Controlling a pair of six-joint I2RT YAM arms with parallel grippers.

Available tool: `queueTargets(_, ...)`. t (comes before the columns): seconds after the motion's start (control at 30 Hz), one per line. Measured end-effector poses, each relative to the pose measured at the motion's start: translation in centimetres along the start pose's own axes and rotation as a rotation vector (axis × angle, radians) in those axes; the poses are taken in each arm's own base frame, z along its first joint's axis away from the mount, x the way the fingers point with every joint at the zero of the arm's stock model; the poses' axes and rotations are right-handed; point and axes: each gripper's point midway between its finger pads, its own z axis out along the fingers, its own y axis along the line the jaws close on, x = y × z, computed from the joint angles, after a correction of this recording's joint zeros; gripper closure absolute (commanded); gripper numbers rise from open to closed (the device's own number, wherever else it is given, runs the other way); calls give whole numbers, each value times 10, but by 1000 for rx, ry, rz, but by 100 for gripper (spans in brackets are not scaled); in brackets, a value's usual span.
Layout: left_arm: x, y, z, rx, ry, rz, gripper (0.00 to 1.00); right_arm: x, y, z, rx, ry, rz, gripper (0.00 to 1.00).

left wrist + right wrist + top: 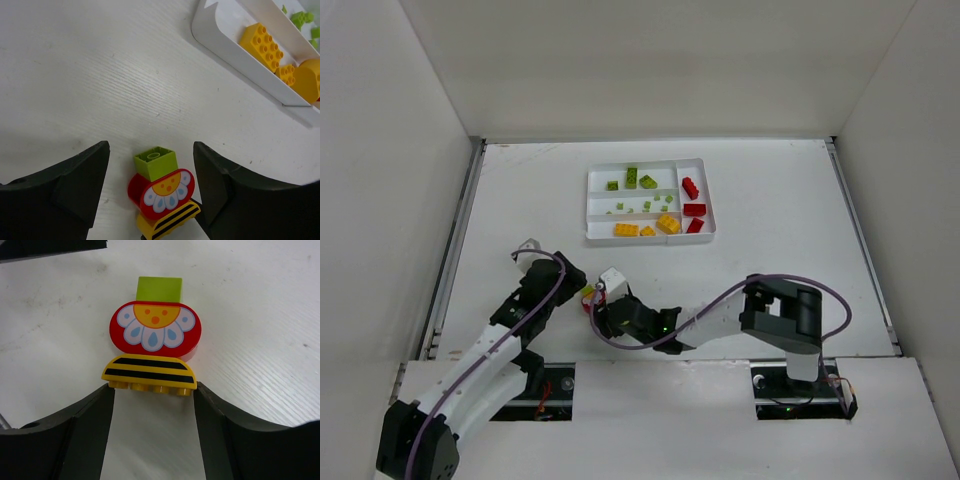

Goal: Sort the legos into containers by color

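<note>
Well short of the tray, on its near side, the mixed clump (green block, red flower piece, striped yellow piece) is held up off the tabletop between both claws. The left claw stands open astride the green end. The right claw grips the yellow end. A lopsided pinch could twist the clump, or snap pieces apart and send one flying.

Near centre: brick clump boxed in by left tool and right tool | beyond: bare tabletop open up to white tray | flanks: enclosure walls.
</note>
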Motion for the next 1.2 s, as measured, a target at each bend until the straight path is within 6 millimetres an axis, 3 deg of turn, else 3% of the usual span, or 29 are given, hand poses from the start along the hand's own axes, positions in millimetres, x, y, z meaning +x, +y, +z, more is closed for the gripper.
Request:
queueTargets(0.1, 5, -6, -1, 26, 28, -7, 33, -4, -7, -15, -2, -5, -12, 47)
queueTargets(0.33, 17, -24, -6, 108, 100, -41, 33, -34, -20, -45, -17, -71, 2, 46)
queueTargets(0.67, 35, -69, -17, 285, 178, -96, 33, -30, -32, -42, -7, -53, 12, 47)
queueTargets(0.8, 42, -70, -16, 313, 190, -115, 34, -32, -37, -40, -20, -43, 45, 47)
queueTargets(0.93, 46, -67, -15, 315, 205, -135, 33, -47, -42, -42, -40, -65, 94, 47)
queueTargets(1.1, 35, -71, -17, 343, 172, -174, 33, -65, -49, -45, -47, -103, 141, 48)
queueTargets(1.2, 32, -73, -16, 356, 162, -193, 33, -66, -49, -45, -49, -103, 148, 44)
